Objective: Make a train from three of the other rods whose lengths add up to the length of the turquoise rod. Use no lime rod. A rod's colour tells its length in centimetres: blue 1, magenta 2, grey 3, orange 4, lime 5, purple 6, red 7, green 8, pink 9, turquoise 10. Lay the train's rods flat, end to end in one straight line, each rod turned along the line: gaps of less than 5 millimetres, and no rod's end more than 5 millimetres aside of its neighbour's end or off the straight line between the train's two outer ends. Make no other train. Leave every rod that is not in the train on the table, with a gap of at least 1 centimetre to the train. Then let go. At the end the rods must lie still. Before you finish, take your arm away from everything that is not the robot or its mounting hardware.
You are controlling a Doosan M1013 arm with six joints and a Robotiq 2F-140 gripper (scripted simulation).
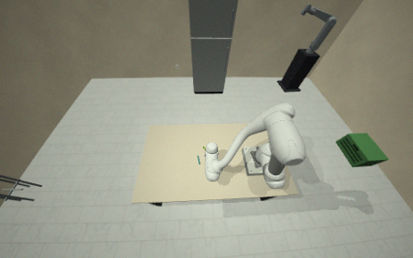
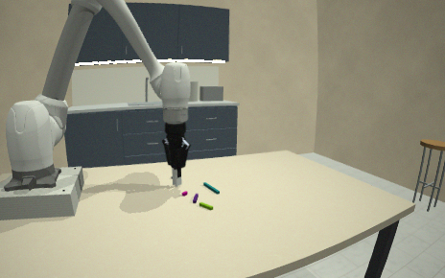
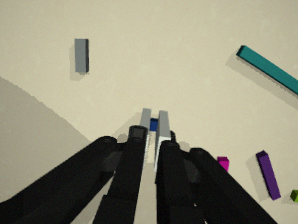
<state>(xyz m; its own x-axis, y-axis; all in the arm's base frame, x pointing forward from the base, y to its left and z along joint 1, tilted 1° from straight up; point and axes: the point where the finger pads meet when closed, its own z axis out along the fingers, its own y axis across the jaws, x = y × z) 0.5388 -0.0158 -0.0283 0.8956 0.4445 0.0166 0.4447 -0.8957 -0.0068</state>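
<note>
My gripper [image 3: 153, 122] is shut on a small blue rod [image 3: 153, 124], which shows between the fingertips in the wrist view. In the exterior view the gripper [image 2: 176, 181] points straight down, just above the table. The turquoise rod [image 3: 268, 68] lies to the right; it also shows in the exterior view [image 2: 211, 188] and the top view [image 1: 197, 160]. A grey rod [image 3: 81, 55] lies apart at the upper left. A magenta rod [image 3: 222, 163] [image 2: 184, 194] and a purple rod [image 3: 268, 175] [image 2: 195, 197] lie right of the fingers. A lime-looking rod [image 2: 206, 206] lies beyond them.
The arm's base [image 2: 40, 189] stands on the table at the left. The table's front and right edges are far from the rods. A stool [image 2: 432, 165] stands off the table at the right.
</note>
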